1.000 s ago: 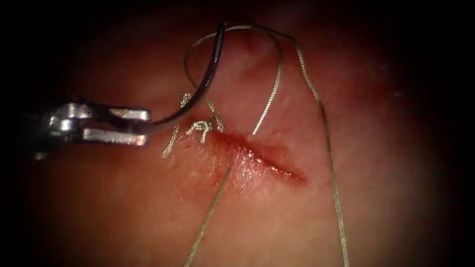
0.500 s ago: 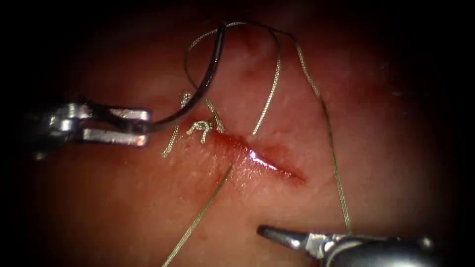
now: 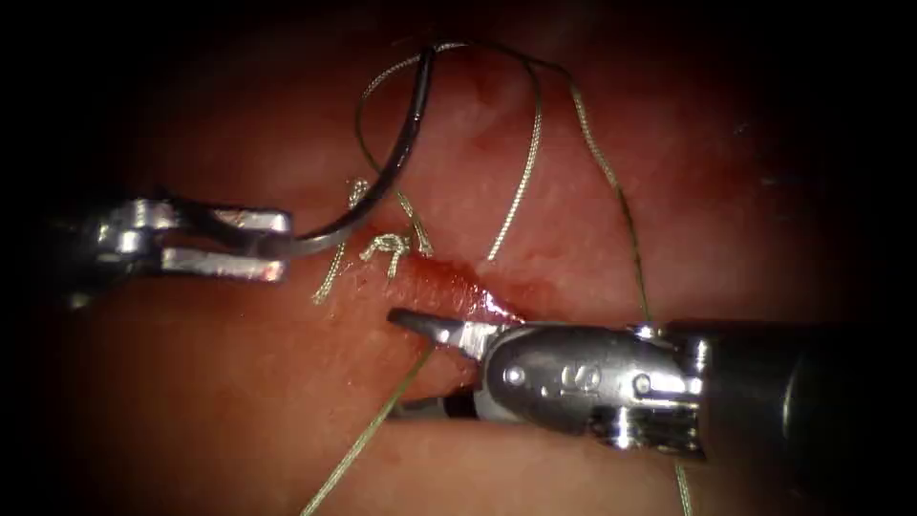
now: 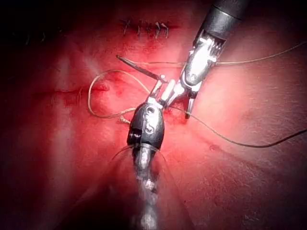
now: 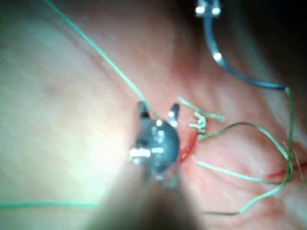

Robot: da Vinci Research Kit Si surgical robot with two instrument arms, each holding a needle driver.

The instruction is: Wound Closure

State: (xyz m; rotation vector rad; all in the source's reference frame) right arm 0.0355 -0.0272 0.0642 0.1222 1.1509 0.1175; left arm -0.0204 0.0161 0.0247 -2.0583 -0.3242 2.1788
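In the endoscope view, the left gripper [image 3: 272, 247] is clamping the needle [image 3: 406, 143] near its pointed end, left of the cut [image 3: 454, 282], outside the tissue [image 3: 239, 401]. The right gripper [image 3: 411, 363] is standing apart around the thread [image 3: 368, 435], holding nothing. In the left wrist view, the needle [image 4: 139, 69] looks stiff and slippery; I judge its mid-curve is the best place to hold.

A finished row of stitches [image 4: 144, 28] lies across a closed seam, well apart from the open cut [image 3: 497, 304], its short ticks side by side. A 2nd, fainter row [image 4: 36, 36] sits along the same line. Red fluid [image 3: 444, 277] glistens along the cut.
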